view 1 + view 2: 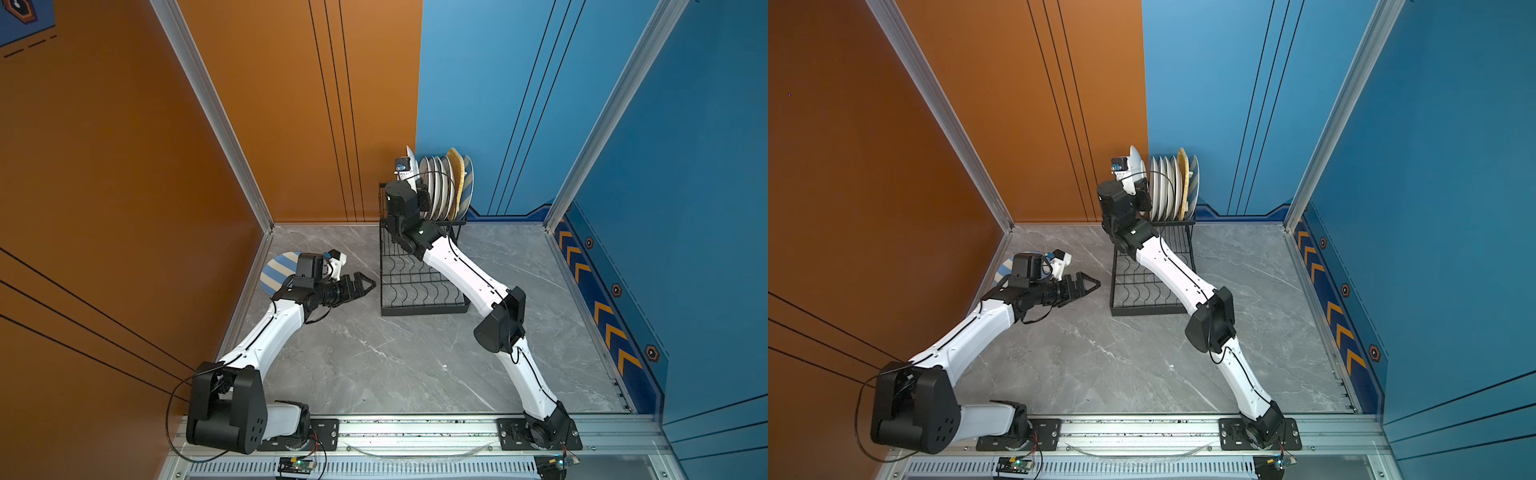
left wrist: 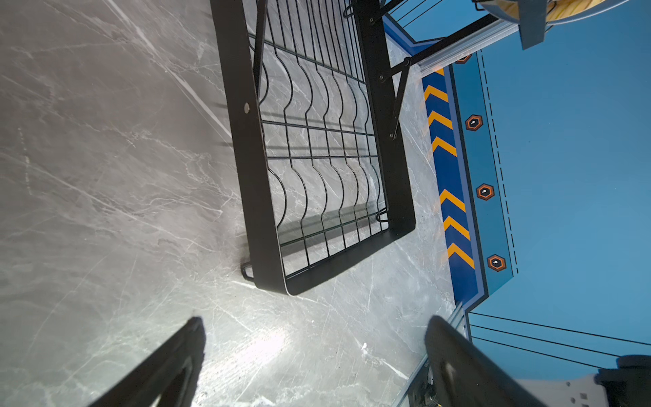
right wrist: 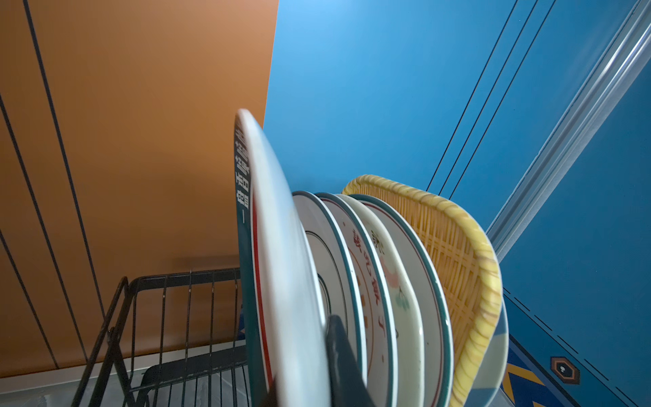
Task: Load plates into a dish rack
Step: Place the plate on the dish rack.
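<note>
Plate count: eight in all. Six stood on edge in the raised upper tier of the dish rack (image 1: 424, 309), at the back of the surface (image 1: 395, 365). One was in your right hand, and one lay flat on the surface.

In the rack, counting from the held plate outward, there were four white or cream plates (image 1: 436, 187) with teal rims or printed designs. Next came one yellow woven plate (image 1: 456, 178), then one blue-and-cream striped plate (image 1: 468, 183) at the far end. They sat close together and leaned slightly.

Your right hand (image 3: 303, 380) was clamped on the lower edge of one teal-rimmed plate (image 3: 281, 246) with white lettering on its rim. It held that plate upright above the upper tier, just beside the first racked plate. You could not tell from the views whether the plate sat in a slot.

Your left hand (image 1: 365, 284) hovered low over the surface with its two fingers wide apart and nothing between them. It pointed toward the rack's lower wavy-wire tier and was near the rack but not touching it.

The second striped plate (image 1: 276, 270) lay flat at the surface's far left edge, partly hidden behind the left wrist.

There were two arms and one rack.
</note>
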You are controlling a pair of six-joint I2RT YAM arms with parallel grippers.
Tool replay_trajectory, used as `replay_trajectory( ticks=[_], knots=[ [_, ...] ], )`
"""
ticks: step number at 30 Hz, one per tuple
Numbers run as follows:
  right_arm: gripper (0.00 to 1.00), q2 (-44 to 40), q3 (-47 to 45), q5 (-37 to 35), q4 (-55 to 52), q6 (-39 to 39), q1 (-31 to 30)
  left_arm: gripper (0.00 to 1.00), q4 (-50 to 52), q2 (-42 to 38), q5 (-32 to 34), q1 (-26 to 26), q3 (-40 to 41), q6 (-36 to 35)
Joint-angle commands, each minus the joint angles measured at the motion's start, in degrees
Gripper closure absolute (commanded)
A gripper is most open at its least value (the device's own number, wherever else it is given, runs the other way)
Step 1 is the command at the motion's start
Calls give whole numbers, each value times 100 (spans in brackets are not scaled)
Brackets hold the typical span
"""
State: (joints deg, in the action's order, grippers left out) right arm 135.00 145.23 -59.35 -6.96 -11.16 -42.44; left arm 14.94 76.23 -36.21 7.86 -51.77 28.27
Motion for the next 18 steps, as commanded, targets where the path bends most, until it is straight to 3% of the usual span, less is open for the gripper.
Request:
replay_trajectory(
  ticks=[1, 18],
  knots=[
    [100, 84, 212, -167, 118, -63, 50, 2, 97, 59, -14, -46, 31, -115],
    [99, 293, 208, -104, -246, 323, 165, 2, 100, 51, -9, -87, 59, -116]
  ],
)
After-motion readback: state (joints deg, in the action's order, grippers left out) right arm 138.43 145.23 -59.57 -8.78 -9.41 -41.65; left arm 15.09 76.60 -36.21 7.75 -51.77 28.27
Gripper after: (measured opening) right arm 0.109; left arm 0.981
